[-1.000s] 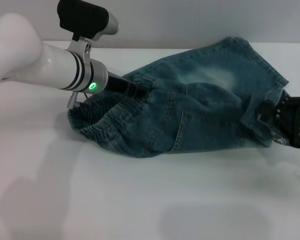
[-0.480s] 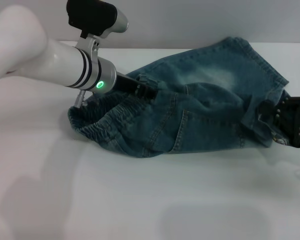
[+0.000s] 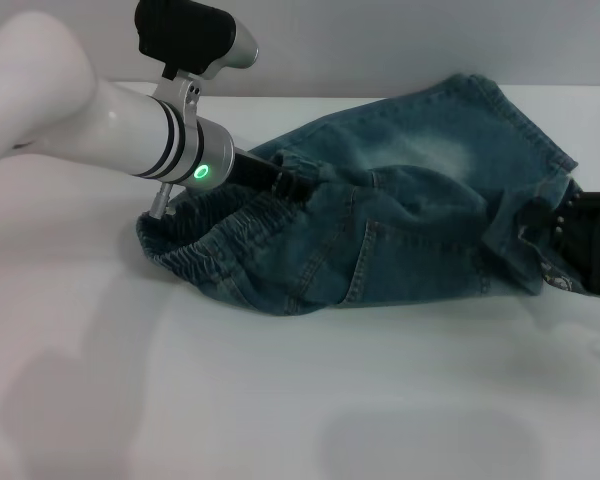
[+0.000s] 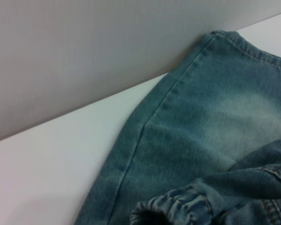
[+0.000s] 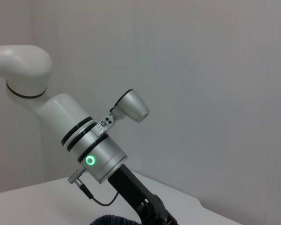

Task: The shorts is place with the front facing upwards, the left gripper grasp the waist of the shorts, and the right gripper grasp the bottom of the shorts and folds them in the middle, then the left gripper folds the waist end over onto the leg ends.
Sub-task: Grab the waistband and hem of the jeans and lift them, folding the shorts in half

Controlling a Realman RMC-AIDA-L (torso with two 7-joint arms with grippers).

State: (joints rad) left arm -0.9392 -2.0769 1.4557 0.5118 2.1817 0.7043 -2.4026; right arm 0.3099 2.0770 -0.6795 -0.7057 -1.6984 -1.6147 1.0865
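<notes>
The blue-green denim shorts (image 3: 400, 220) lie crumpled on the white table, gathered elastic waist (image 3: 205, 250) at the left and leg ends at the right. My left gripper (image 3: 292, 183) is part open at the far part of the waistband. At the right edge, my right gripper (image 3: 570, 240) is shut on a bunched leg end (image 3: 525, 240). The other leg's hem (image 3: 535, 120) lies flat farther back. In the left wrist view the denim (image 4: 210, 122) and a roll of elastic waist (image 4: 178, 208) show. The right wrist view shows the left gripper (image 5: 152, 213) from afar.
The white table (image 3: 280, 400) stretches bare in front of the shorts. A grey wall (image 3: 380, 40) stands close behind the table's far edge. The thick white left arm (image 3: 70, 110) reaches in from the left.
My left gripper has moved a little to the right at the waistband. The right gripper has stayed put.
</notes>
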